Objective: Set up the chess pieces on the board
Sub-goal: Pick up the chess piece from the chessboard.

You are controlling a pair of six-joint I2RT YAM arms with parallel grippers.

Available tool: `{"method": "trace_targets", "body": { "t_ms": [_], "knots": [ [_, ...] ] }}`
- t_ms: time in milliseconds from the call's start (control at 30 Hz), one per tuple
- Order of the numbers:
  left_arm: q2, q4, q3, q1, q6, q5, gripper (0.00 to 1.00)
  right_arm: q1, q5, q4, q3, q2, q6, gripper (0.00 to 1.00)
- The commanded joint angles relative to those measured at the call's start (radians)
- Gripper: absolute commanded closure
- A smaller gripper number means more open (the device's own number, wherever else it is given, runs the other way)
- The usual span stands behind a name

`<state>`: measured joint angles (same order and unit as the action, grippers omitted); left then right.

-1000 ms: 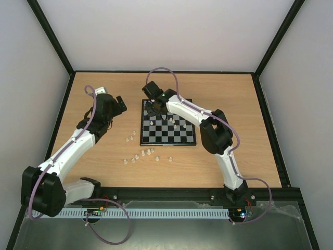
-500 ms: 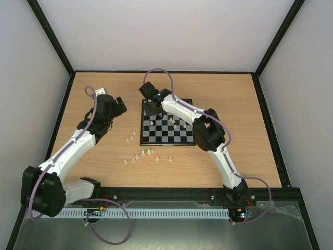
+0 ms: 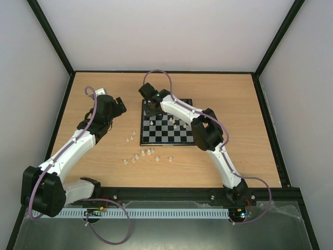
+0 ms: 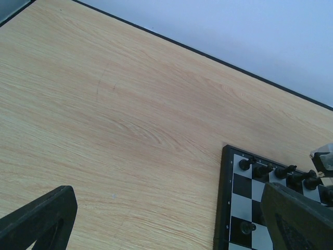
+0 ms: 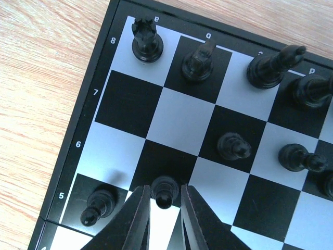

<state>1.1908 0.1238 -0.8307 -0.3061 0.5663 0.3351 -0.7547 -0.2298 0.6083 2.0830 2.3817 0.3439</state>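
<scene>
Nearest the arm bases, about 10 whitish chess pieces (image 3: pixel 143 153) lie scattered on the tabletop (image 3: pixel 234 104), just off the board's (image 3: pixel 156 136) near-left corner. Most form a loose line running left to right along the board's near edge, and 3 more sit a little farther back and to the left. They are too small to tell whether each stands or lies. The board sits roughly square with the tabletop edges. A few more whitish pieces stand on its middle squares, right of centre. In the right wrist view the rank numbers 5 to 8 run along its left border, with 8 at the far corner. The right fingers (image 5: pixel 136 219) reach over the board's far-left part, set narrow on either side of a standing black pawn (image 5: pixel 164 191) in the second file. Whether they pinch it cannot be told. Just left of it, another black pawn (image 5: pixel 99 205) stands on the dark square marked 5. Farther on, 2 black pawns (image 5: pixel 234 146) stand on rank 7, and along the far edge stand a black rook (image 5: pixel 147 39), a black knight (image 5: pixel 199 60) and a black bishop (image 5: pixel 270 65). The left fingers (image 4: pixel 39 219) are spread wide above the tabletop, well left of the board.
</scene>
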Motion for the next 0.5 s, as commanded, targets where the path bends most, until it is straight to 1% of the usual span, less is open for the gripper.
{"method": "trace_targets", "body": {
  "t_ms": [0, 67, 333, 467],
  "knots": [
    [-0.011, -0.016, 0.013, 0.007, 0.005, 0.015, 0.0, 0.0, -0.002, 0.055, 0.039, 0.038, -0.003, 0.82],
    [-0.01, -0.017, 0.013, 0.008, 0.005, 0.015, 0.01, 0.0, -0.005, 0.055, 0.044, 0.042, -0.002, 0.82],
    [-0.011, -0.018, 0.014, 0.009, 0.005, 0.019, 0.01, 0.002, -0.02, 0.05, 0.06, 0.05, -0.003, 0.91],
    [-0.011, -0.02, 0.016, 0.009, 0.004, 0.02, 0.01, 0.003, -0.032, 0.051, 0.078, 0.057, -0.003, 0.92]
  ]
}}
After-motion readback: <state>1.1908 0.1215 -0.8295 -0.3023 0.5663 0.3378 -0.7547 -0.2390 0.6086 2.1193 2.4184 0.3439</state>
